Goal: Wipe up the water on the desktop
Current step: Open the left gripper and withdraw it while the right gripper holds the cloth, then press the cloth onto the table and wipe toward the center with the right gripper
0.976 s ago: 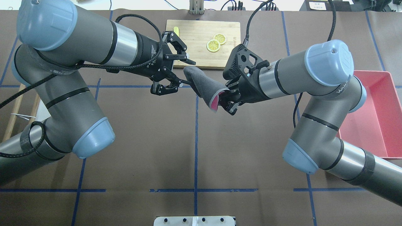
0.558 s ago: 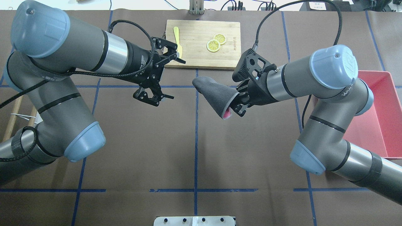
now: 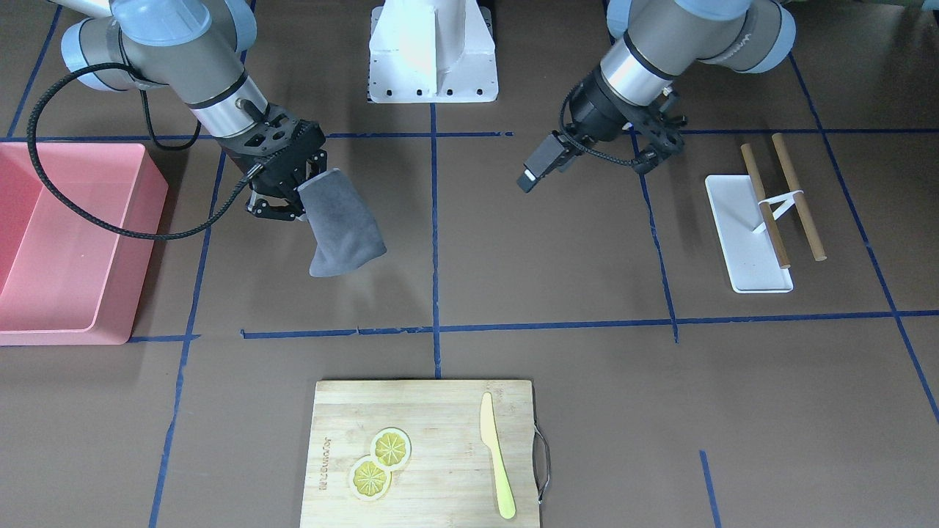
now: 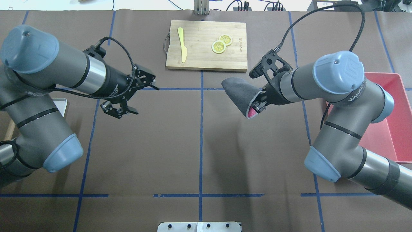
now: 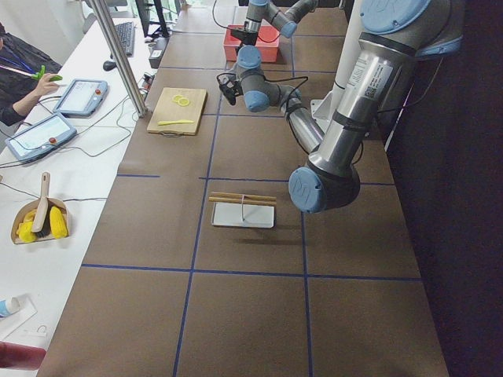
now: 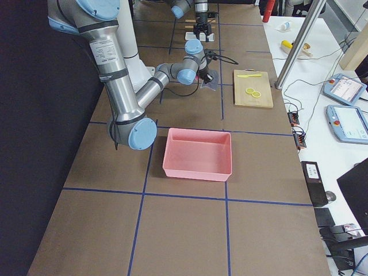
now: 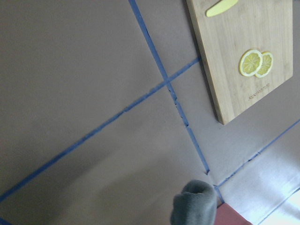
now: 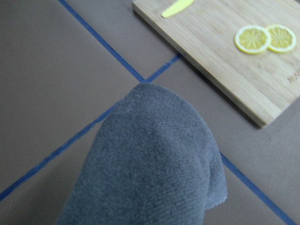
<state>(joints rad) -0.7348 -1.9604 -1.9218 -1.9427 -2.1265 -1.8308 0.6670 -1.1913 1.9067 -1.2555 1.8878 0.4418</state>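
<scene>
The right pincer (image 4: pixel 257 108) is clenched on one end of a grey cloth (image 4: pixel 239 91), whose long axis runs from the jaws out to the far left, toward the middle tape line. The cloth appears to hang just off the brown counter (image 4: pixel 199 145), though contact cannot be confirmed. The left pincer (image 4: pixel 146 100) hovers well apart on the other side of that line, released and empty, its jaws spread. The counter, the surface to be wiped, lies directly beneath both arms and spreads in all directions, crossed by a grid of blue tape. No water can be made out on it in any view, so the spot to wipe cannot be placed. The right arm alone carries the cloth and looks the likelier to bring it down. A pink bin (image 4: pixel 386 122) sits at the counter's right end. A bamboo cutting board (image 4: pixel 199 48) lies on the far side, holding two lemon slices (image 4: pixel 221 43) and a yellow knife (image 4: pixel 182 48). A white tray (image 3: pixel 741 235) with wooden sticks (image 3: pixel 799 198) lies at the left end.
</scene>
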